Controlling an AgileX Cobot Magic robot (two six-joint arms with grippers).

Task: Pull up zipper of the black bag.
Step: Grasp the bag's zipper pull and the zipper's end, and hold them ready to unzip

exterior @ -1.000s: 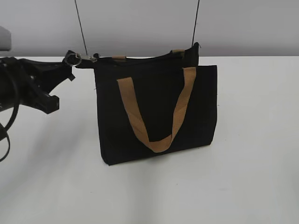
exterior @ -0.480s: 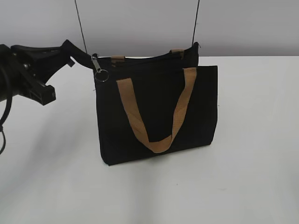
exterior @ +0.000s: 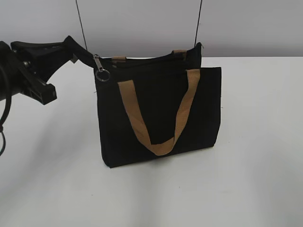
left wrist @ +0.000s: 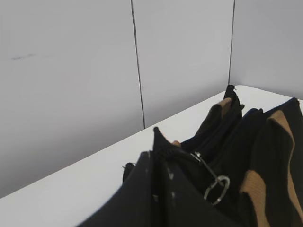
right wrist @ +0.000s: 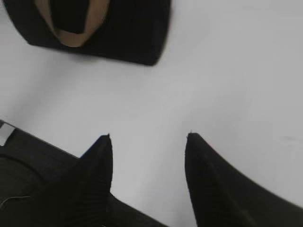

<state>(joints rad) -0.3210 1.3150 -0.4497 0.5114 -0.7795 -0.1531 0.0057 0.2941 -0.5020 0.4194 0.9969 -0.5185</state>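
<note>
The black bag point(exterior: 208, 109) stands upright mid-table, tan handles draped on its front. It also shows in the left wrist view point(left wrist: 236, 137) and at the top of the right wrist view point(right wrist: 137, 33). The zipper point(exterior: 100, 69) sits at the bag's top left corner, and its ring pull hangs down loose point(left wrist: 216, 189). My left gripper point(exterior: 72, 48) is up and left of that corner. Its fingers point(left wrist: 156, 158) are pressed together on the black zipper tape end, beside the slider. My right gripper point(right wrist: 149, 137) is open and empty above bare table, away from the bag.
The white table point(exterior: 255, 179) runs out on all sides of the bag. A grey wall point(exterior: 142, 23) with thin dark vertical seams stands close behind it. Dark robot hardware point(right wrist: 28, 161) fills the lower left of the right wrist view.
The left gripper has risen and tilted up at the bag's left corner. The ring pull, earlier stretched out leftward at the gripper tip, has dropped and hangs down. The bag has stayed in place.
</note>
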